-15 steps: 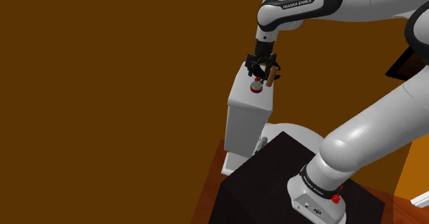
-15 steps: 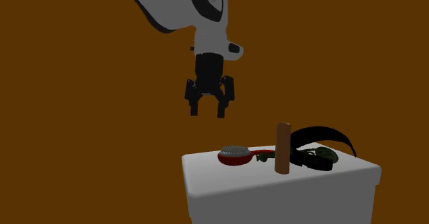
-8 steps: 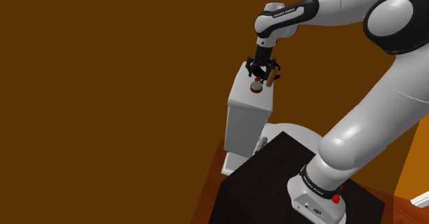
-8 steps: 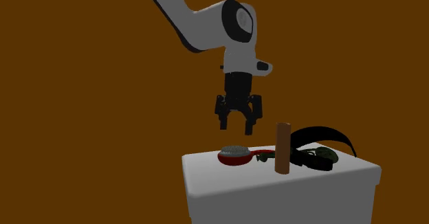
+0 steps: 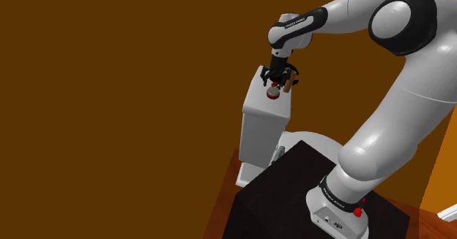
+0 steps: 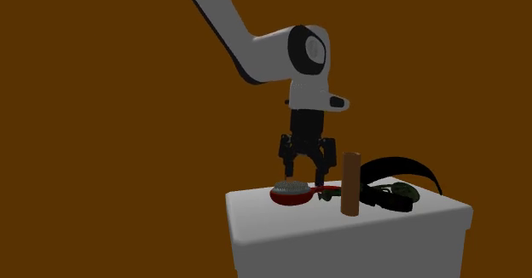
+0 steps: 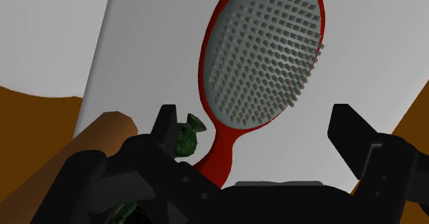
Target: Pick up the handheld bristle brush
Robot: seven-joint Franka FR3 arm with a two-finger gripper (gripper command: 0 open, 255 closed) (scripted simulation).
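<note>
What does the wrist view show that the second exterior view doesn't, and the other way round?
Wrist view: the brush's rows of bristles from above, and the tool's fingers standing apart astride its red handle. Second exterior view: the arm, the curved black strap, and the tool hanging close over the brush. Both: brush, brown post, small green thing, white box top.

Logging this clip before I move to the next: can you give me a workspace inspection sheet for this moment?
Surface: white block top, flat, carries every item.
Job's things: red brush, grey bristles up, lying flat, not held.
Clutter: brown cylinder upright beside the brush; black curved band and dark green item by it.
Grippers: gripper open, just above the brush handle, straddling it, not touching.
Cables: nothing seen.
Surroundings: brown wall; black stand.
</note>
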